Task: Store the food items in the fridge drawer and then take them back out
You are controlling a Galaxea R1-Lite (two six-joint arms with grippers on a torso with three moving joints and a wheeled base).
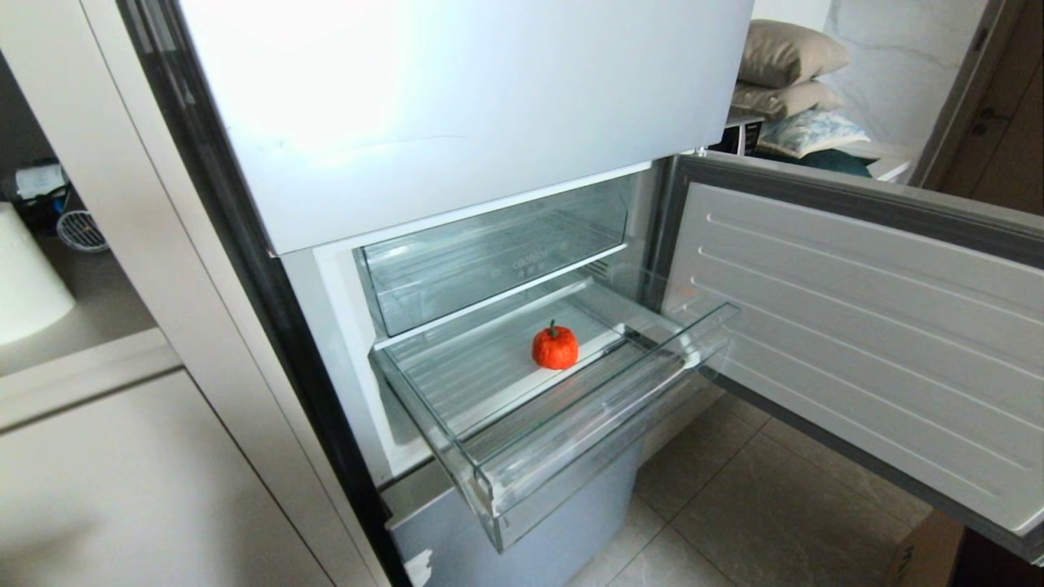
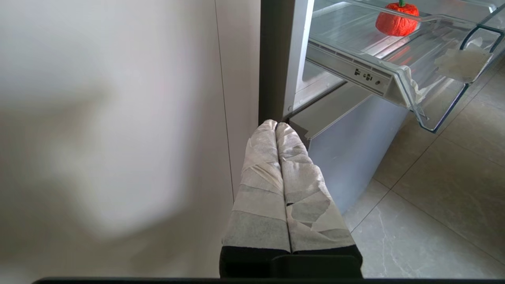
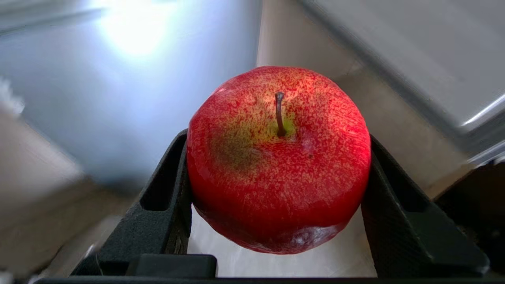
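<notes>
Between the black fingers (image 3: 165, 197) of the right gripper (image 3: 278, 205) sits a red apple (image 3: 278, 157), stem toward the wrist camera, its sides pressed against both jaws, so the jaws are pinching it. Behind it the surroundings are blurred; this arm does not show in the head view. The left gripper (image 2: 276, 128) hangs low beside the fridge, pointing at the foot of the cabinet edge, its tape-wrapped fingers (image 2: 262, 177) pressed together with nothing between them. Higher up, the lower fridge door (image 1: 856, 326) stands swung wide to the right, and the clear drawer (image 1: 571, 440) is pulled out over the tiled floor (image 1: 758, 505). On its ribbed bottom, near the middle, rests a small lumpy orange-red fruit (image 1: 555, 347) with a short green stem, upright and touching neither wall. Above it is a second clear bin (image 1: 497, 261), pushed in.
</notes>
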